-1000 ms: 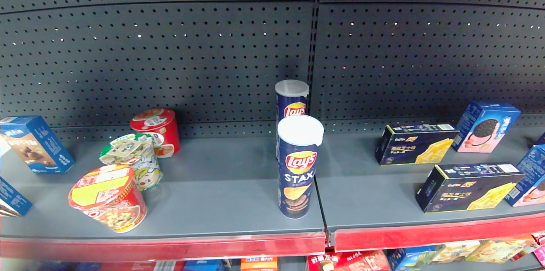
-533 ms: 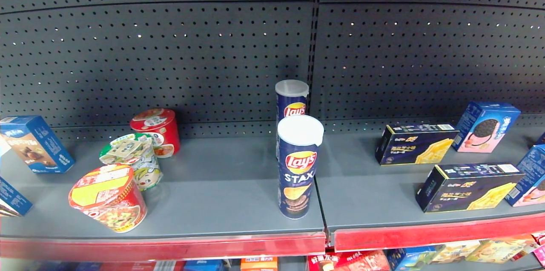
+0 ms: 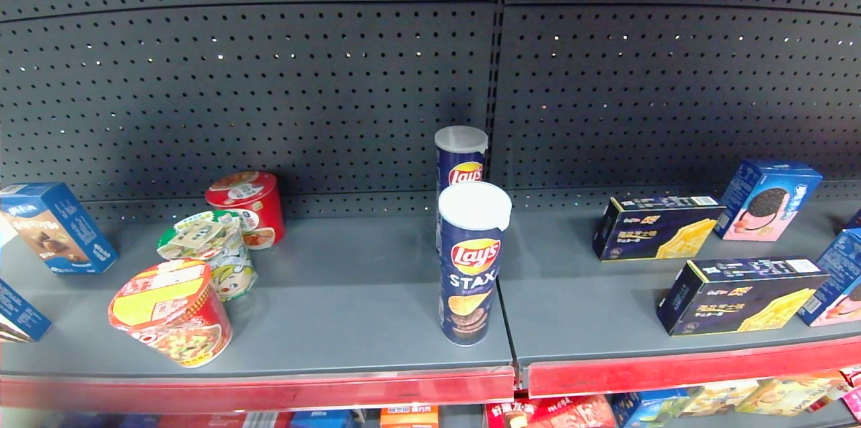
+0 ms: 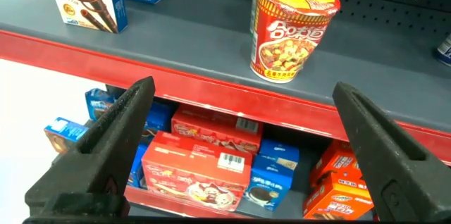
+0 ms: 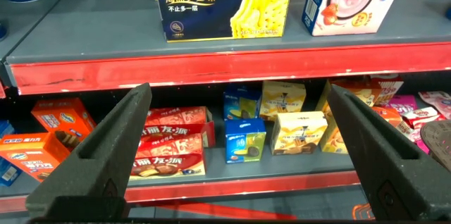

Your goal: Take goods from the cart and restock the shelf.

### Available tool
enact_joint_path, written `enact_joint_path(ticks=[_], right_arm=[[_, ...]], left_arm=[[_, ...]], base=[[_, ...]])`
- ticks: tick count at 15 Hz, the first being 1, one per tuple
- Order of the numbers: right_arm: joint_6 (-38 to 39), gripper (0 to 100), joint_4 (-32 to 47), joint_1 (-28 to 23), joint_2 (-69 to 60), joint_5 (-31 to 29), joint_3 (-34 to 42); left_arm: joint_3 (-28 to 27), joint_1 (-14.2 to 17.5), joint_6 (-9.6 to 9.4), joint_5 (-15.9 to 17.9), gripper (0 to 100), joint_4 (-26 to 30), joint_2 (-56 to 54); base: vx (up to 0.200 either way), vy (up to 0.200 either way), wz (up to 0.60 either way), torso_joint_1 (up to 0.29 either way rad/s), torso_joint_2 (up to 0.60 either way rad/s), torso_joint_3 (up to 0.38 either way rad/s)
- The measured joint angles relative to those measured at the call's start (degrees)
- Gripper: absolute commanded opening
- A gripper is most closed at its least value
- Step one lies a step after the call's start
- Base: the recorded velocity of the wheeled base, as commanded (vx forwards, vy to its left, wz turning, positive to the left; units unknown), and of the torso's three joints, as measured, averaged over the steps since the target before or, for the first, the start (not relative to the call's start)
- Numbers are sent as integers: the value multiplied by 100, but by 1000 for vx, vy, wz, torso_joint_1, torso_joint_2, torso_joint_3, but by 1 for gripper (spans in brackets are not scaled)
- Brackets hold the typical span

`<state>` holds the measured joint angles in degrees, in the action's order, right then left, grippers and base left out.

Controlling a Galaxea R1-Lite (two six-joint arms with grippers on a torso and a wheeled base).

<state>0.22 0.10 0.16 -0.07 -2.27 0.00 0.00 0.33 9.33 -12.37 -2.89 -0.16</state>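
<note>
Left hand [image 4: 243, 90], right hand [image 5: 239, 90] spread; white-lidded navy can [image 3: 469, 266].

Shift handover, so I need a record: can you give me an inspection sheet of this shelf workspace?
Surface: grey shelf, red front edge, partly stocked.
Job's things: front chip can and rear chip can upright at centre; three noodle cups left; two dark boxes and cookie boxes right.
Clutter: nothing seen.
Hands: left hand and right hand both open, empty, facing the shelf front.
Cables: nothing seen.
Surroundings: perforated back panel; lower-shelf boxes.
</note>
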Motion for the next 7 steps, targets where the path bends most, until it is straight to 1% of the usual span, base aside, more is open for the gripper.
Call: enact_joint_path(ticks=[7], right_arm=[[-4,100,0,0,0,-2,0]], left_arm=[[0,0,0,0,100,0,5]], base=[[0,0,0,0,0,0]])
